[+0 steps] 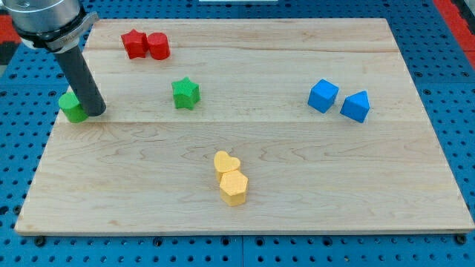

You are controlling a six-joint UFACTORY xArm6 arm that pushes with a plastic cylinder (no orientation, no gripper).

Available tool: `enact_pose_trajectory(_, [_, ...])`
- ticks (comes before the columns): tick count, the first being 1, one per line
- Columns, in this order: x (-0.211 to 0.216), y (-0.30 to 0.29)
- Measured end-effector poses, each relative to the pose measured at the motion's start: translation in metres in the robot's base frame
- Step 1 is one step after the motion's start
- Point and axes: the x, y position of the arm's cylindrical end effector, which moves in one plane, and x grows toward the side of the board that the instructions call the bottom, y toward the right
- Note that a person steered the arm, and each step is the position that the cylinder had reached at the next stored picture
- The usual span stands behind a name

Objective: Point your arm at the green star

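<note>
The green star (185,93) lies on the wooden board (297,170), left of centre in its upper half. My dark rod comes down from the view's top left, and my tip (95,113) rests at the board's left edge. The tip touches the right side of a second green block (72,108), whose shape is partly hidden by the rod. The green star is well to the right of the tip and slightly higher in the view, with bare board between them.
A red star-like block (134,44) and a red cylinder (158,46) touch near the top left. Two blue blocks (323,96) (356,106) sit at the right. A yellow heart (225,162) and a yellow hexagon (234,188) touch at bottom centre.
</note>
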Motion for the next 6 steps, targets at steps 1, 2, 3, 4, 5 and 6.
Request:
enact_pose_trajectory(1, [-0.001,0.032])
enact_pose_trajectory(2, [0.012,0.1])
enact_pose_trajectory(3, [0.033,0.13])
enact_pose_trajectory(4, [0.025,0.204])
enact_pose_trajectory(5, [-0.006,0.209])
enact_pose_trajectory(6, [-0.016,0.174])
